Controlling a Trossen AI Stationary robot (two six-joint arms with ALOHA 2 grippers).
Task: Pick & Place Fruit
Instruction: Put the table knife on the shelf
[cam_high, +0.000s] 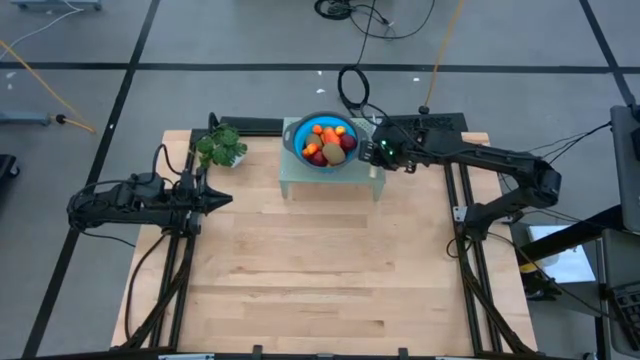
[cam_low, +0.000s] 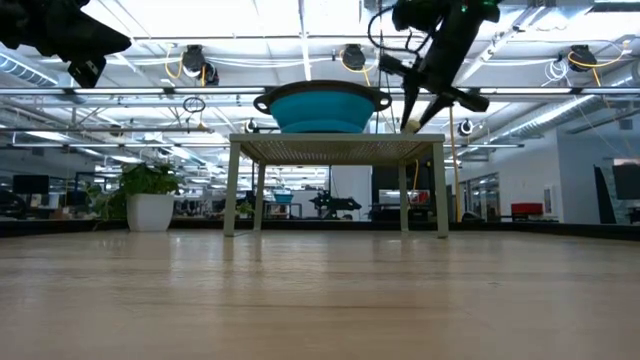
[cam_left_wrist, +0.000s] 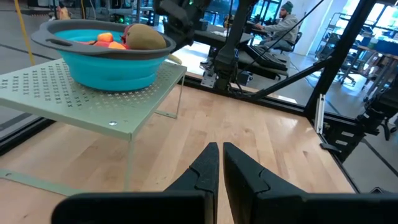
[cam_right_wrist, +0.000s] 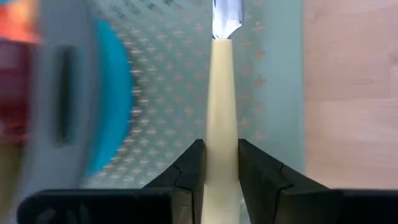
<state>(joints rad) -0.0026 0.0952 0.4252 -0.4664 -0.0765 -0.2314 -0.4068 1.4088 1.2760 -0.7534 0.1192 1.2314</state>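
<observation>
The fruit (cam_high: 330, 143), brown, orange and dark red pieces, lies in a blue bowl (cam_high: 322, 128) with a grey rim. The bowl stands on a pale green perforated stand (cam_high: 300, 182) at the table's far middle. My right gripper (cam_right_wrist: 221, 148) hovers over the stand's right part, just beside the bowl, and is shut on a slim cream-handled knife (cam_right_wrist: 222, 93). My left gripper (cam_high: 226, 199) waits shut with nothing in it over the table's left side, pointing toward the stand. My right gripper pinches the knife's handle (cam_right_wrist: 221, 134) between its two fingers. The fingers slant down from the table's right side, and the knife lies across their line, its blade (cam_right_wrist: 225, 18) toward the table's far side. The knife is over the stand beside the bowl; whether its tip touches the stand I cannot tell.
A small green plant in a white pot (cam_high: 220, 147) stands at the table's far left. Bare wooden tabletop (cam_high: 320, 280) spreads in front of the stand. Beyond the table a person (cam_left_wrist: 283, 22) sits at a desk.
</observation>
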